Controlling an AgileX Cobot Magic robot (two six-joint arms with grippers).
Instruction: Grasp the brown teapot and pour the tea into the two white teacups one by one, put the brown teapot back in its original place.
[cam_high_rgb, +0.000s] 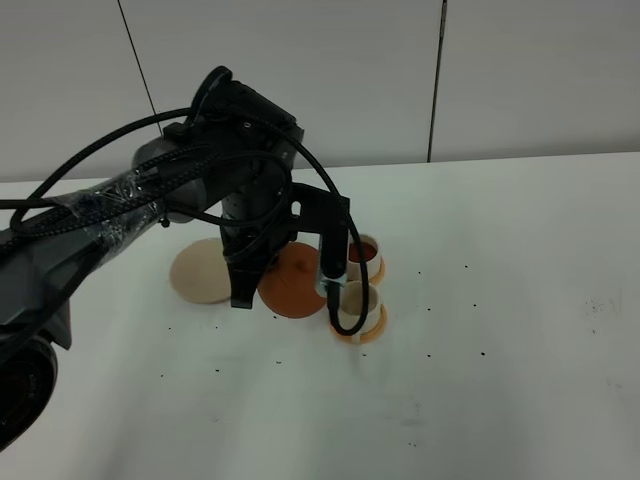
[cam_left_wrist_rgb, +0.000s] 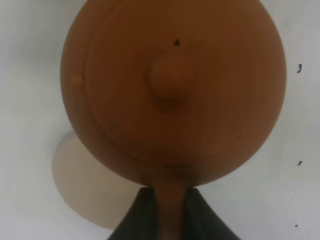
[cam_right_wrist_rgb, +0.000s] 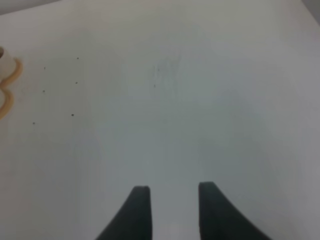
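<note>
The brown teapot (cam_high_rgb: 296, 284) hangs from my left gripper (cam_high_rgb: 258, 277), between the cream-beige disc (cam_high_rgb: 198, 270) and the two white teacups. In the left wrist view the teapot (cam_left_wrist_rgb: 172, 85) fills the frame, lid knob up, and the left gripper (cam_left_wrist_rgb: 170, 217) is shut on its handle, with the disc (cam_left_wrist_rgb: 82, 185) below and beside it. The far teacup (cam_high_rgb: 363, 252) holds dark reddish-brown tea. The near teacup (cam_high_rgb: 357, 298) is partly behind a cable and its contents do not show. My right gripper (cam_right_wrist_rgb: 172, 210) is open and empty over bare table.
Both cups stand on orange coasters (cam_high_rgb: 372, 328), close together right of the teapot. Coaster edges (cam_right_wrist_rgb: 12, 75) show in the right wrist view. The left arm and its cables (cam_high_rgb: 120, 195) cover the left of the white table (cam_high_rgb: 500, 300). Small dark specks dot the table.
</note>
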